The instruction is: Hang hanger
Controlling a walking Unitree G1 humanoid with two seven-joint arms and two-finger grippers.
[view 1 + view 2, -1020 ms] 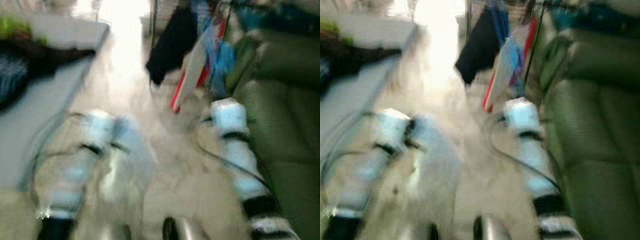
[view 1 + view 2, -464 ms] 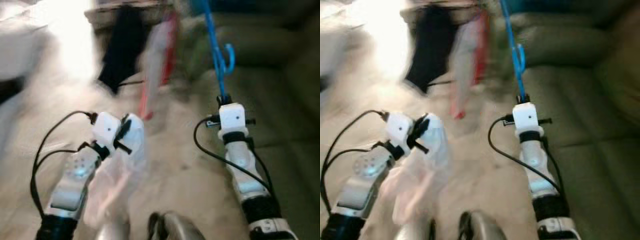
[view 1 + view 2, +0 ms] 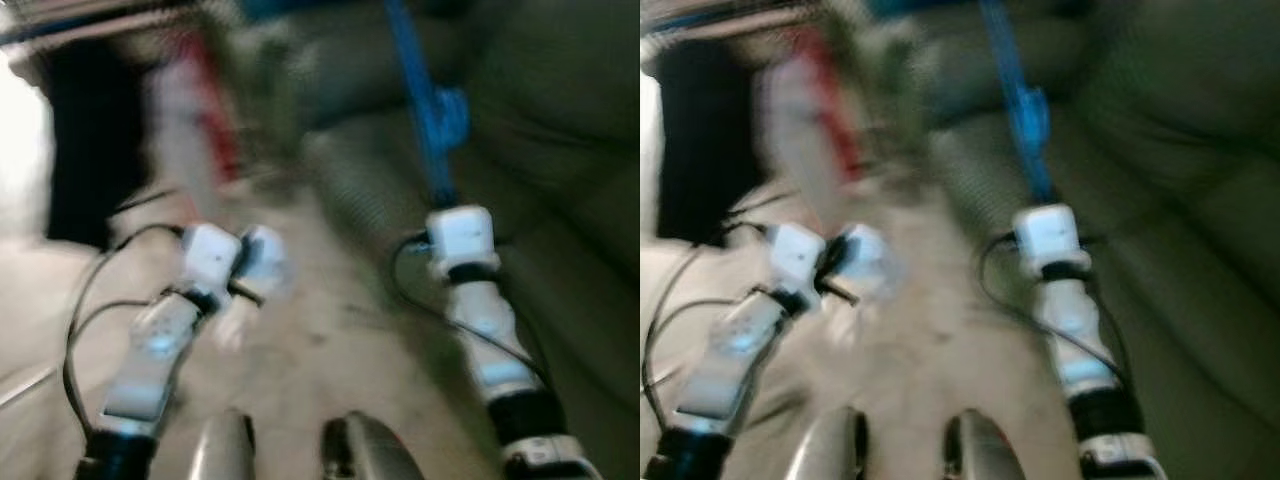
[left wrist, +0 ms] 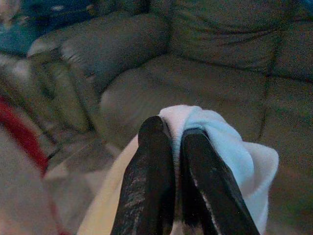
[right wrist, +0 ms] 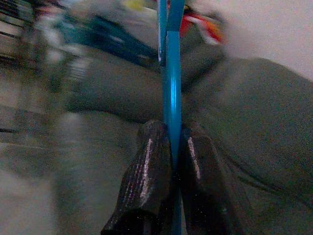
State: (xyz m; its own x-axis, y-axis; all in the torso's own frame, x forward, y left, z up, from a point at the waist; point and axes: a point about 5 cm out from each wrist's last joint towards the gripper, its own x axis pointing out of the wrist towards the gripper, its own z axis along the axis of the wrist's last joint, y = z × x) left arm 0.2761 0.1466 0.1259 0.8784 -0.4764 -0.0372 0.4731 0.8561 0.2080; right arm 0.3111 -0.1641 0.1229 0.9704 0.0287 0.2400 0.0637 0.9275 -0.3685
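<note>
From the head views, both blurred, we see our right gripper (image 3: 440, 195) clamped on a blue hanger (image 3: 425, 110) that rises straight up from it, with a dark green sofa (image 3: 560, 150) behind. Our left gripper (image 3: 262, 268) holds a pale cloth (image 3: 255, 280) above the floor (image 3: 330, 340).

In the left wrist view, we see the fingers (image 4: 151, 171) nearly closed on the white cloth (image 4: 220, 147), the sofa (image 4: 215, 73) beyond.

In the right wrist view, the fingers (image 5: 146, 181) pinch the hanger (image 5: 171, 73) between them.
</note>
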